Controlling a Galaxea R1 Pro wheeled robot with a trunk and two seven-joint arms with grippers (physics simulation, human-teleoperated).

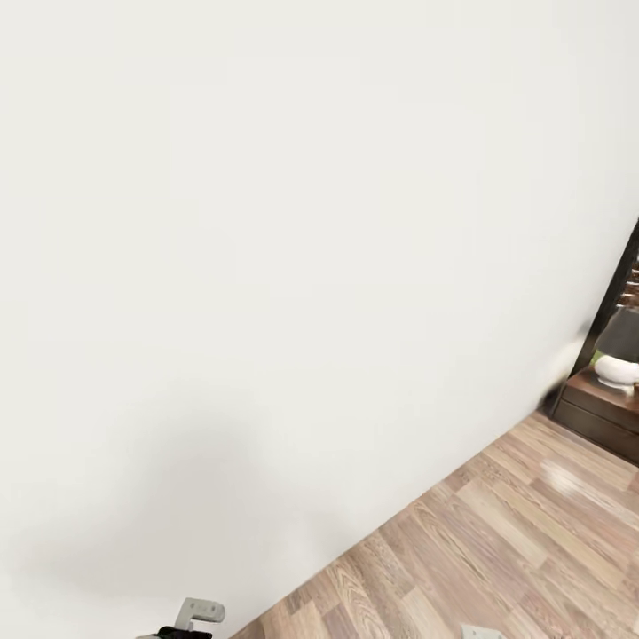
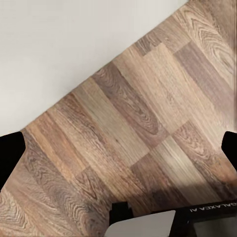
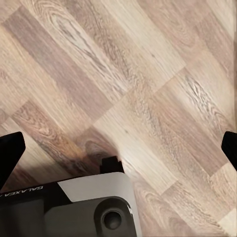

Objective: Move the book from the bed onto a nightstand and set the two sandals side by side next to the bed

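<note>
I face a plain white bedroom wall (image 1: 266,266) that meets the light wood-plank floor (image 1: 497,550). At the far right edge stands a dark-brown nightstand (image 1: 599,410) with a white-based lamp (image 1: 619,366) on top. The book, the bed and the two sandals are out of view. In the left wrist view my left gripper (image 2: 119,150) is open over bare floor, its black fingertips (image 2: 10,154) far apart. In the right wrist view my right gripper (image 3: 119,150) is also open, its fingertips (image 3: 9,153) wide apart above the planks with nothing between them.
A dark upright wooden frame (image 1: 621,280) rises behind the nightstand. The wall runs diagonally close on my left. Open floor stretches to the right toward the nightstand. My own grey and black body (image 3: 94,207) shows below both grippers.
</note>
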